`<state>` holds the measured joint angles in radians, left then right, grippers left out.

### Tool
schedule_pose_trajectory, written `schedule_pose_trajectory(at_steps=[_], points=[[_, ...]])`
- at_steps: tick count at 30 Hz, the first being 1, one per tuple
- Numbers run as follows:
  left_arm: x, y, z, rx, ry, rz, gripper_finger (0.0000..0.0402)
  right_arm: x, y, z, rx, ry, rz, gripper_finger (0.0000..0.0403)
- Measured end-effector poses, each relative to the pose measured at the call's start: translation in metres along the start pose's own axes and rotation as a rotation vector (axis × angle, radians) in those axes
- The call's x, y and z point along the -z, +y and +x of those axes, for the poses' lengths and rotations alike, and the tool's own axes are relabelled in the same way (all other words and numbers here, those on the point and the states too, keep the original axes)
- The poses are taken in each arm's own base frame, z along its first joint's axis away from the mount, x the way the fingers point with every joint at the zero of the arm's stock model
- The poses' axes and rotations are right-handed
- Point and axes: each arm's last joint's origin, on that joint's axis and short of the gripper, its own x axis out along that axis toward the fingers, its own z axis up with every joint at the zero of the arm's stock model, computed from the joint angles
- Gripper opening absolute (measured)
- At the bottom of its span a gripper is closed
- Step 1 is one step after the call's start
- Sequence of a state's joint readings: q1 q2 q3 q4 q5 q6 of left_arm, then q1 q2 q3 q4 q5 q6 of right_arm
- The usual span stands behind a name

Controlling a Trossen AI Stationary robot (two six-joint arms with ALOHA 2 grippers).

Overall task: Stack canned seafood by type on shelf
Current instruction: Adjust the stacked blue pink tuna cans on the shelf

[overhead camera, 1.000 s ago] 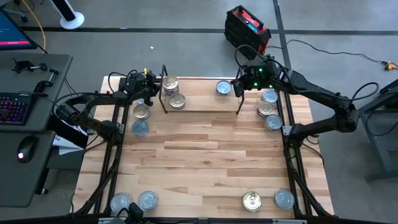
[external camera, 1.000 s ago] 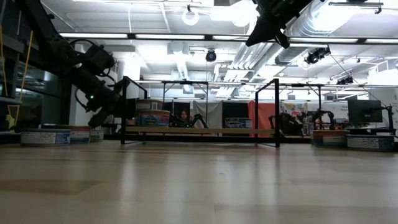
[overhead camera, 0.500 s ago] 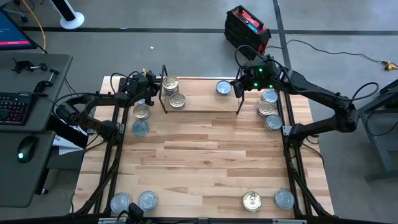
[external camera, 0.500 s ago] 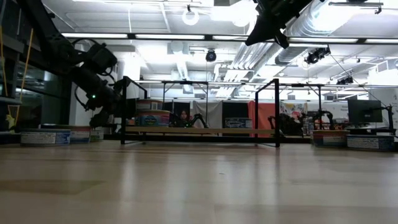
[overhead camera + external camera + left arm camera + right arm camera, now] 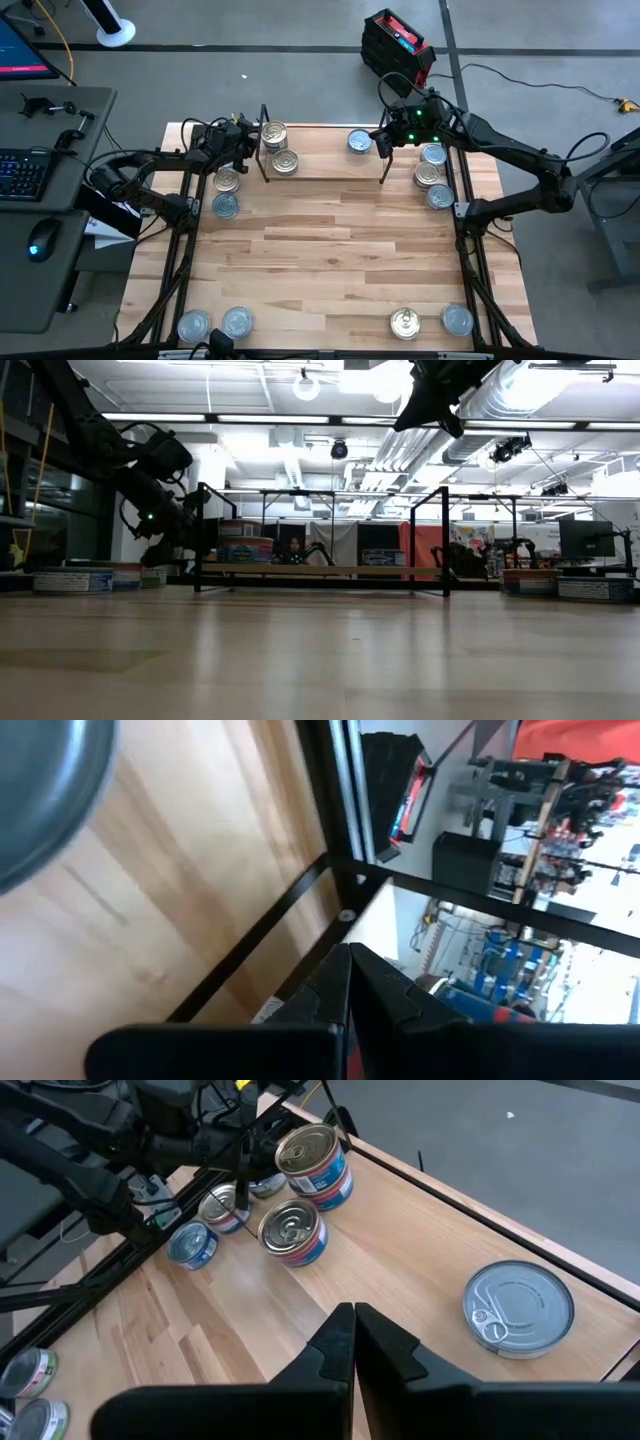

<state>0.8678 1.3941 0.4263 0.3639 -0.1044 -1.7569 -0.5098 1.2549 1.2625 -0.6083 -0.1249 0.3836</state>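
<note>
The shelf [image 5: 325,165] is a low wooden board with black wire uprights at the table's far middle. On its left end stand a stack of gold tins [image 5: 274,133] and a single gold tin [image 5: 285,161]. A silver-blue tin [image 5: 359,142] sits on its right end. My left gripper [image 5: 348,970] is shut with nothing in it, low beside the shelf's left end [image 5: 243,150]. My right gripper [image 5: 352,1330] is shut with nothing in it, raised above the shelf's right end [image 5: 385,140].
Loose tins rest on the table: a gold one [image 5: 229,179] and a blue one [image 5: 225,205] by my left gripper. Three [image 5: 428,173] lie right of the shelf, and two pairs [image 5: 237,322] [image 5: 405,323] lie at the near edge. Black frame bars [image 5: 185,230] run along both sides.
My left gripper has swung a little toward the shelf's left end, turning slightly as it went. It stays shut.
</note>
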Motion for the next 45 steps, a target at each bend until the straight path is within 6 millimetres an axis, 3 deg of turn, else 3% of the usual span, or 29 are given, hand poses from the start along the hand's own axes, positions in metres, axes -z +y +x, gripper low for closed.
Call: schedule_pose_trajectory(at_steps=[25,31,39,45], points=[[0.005,0.0,-0.001,0.013,-0.026,0.052,0.0,-0.005,0.002,0.0,-0.019,-0.048,0.002,0.0],[0.006,-0.01,0.0,0.047,-0.052,0.06,0.0,-0.005,0.002,0.0,-0.02,-0.049,0.002,0.0],[0.017,-0.009,0.026,-0.047,-0.013,0.084,0.0,-0.005,0.002,0.0,-0.021,-0.048,0.02,0.0],[0.02,-0.014,0.032,-0.034,-0.018,0.091,0.0,-0.005,0.002,0.0,-0.024,-0.047,0.021,0.0]])
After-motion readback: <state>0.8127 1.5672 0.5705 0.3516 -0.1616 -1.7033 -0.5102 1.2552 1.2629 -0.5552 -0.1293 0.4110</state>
